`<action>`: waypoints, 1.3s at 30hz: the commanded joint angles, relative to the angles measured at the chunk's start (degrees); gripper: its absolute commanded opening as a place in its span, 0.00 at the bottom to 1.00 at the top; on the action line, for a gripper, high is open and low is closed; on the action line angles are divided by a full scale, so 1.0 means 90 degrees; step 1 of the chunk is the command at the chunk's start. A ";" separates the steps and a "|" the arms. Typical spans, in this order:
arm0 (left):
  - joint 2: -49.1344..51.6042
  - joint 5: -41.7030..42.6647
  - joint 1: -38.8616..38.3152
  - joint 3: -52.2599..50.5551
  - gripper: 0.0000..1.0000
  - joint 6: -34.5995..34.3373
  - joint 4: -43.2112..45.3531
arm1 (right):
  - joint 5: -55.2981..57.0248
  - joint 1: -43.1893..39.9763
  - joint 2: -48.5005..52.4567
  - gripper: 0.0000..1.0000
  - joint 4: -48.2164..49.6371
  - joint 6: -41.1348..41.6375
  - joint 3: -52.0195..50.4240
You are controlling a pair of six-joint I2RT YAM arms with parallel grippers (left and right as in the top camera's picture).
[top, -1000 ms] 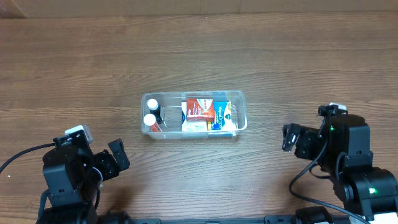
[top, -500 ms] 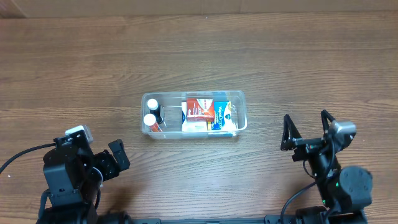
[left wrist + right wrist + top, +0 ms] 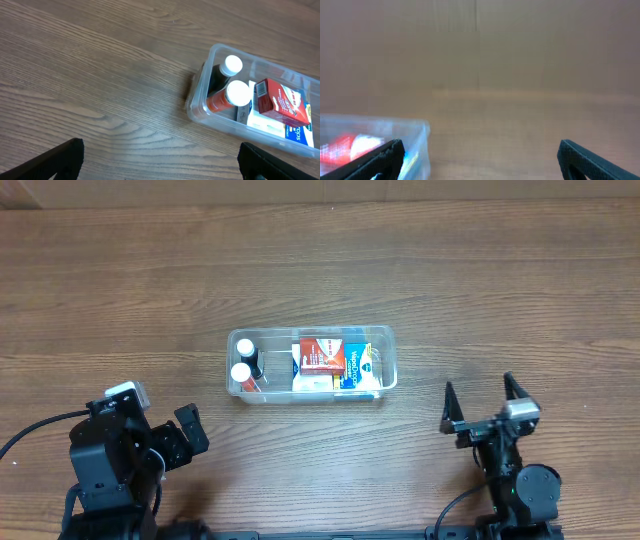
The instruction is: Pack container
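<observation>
The clear plastic container (image 3: pixel 391 361) sits mid-table. It holds two white-capped bottles (image 3: pixel 243 360) at its left end, a red box (image 3: pixel 321 353), a blue box (image 3: pixel 357 366) and a white box (image 3: pixel 312 383). My left gripper (image 3: pixel 192 429) is open and empty, near the front left, well apart from the container. The left wrist view shows the container (image 3: pixel 199 101), the bottles (image 3: pixel 238 92) and the red box (image 3: pixel 280 102) beyond my open left gripper (image 3: pixel 160 161). My right gripper (image 3: pixel 479 406) is open and empty at the front right. Its wrist view shows the container's blurred corner (image 3: pixel 421 137) at the left of my right gripper (image 3: pixel 480 160).
The wooden table (image 3: pixel 480 280) runs on all sides of the container. A pale wall or board (image 3: pixel 480 45) stands beyond the table's far edge in the right wrist view.
My right arm has turned its gripper nearly in place; its open fingers now point toward the far side. The left arm and the container have not moved.
</observation>
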 commanded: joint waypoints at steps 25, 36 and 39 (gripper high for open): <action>-0.0070 -0.0068 -0.0007 -0.0027 1.00 -0.0080 0.0005 | -0.0175 0.0017 -0.0070 1.00 -0.0051 -0.0141 -0.0075; -0.2242 -0.0299 -0.0515 -0.2883 1.00 0.0041 0.2045 | -0.0175 0.0017 -0.0070 1.00 -0.0053 -0.0141 -0.0075; -0.2912 -0.0685 -0.1018 -0.3908 1.00 0.0041 0.3677 | -0.0175 0.0017 -0.0070 1.00 -0.0053 -0.0141 -0.0075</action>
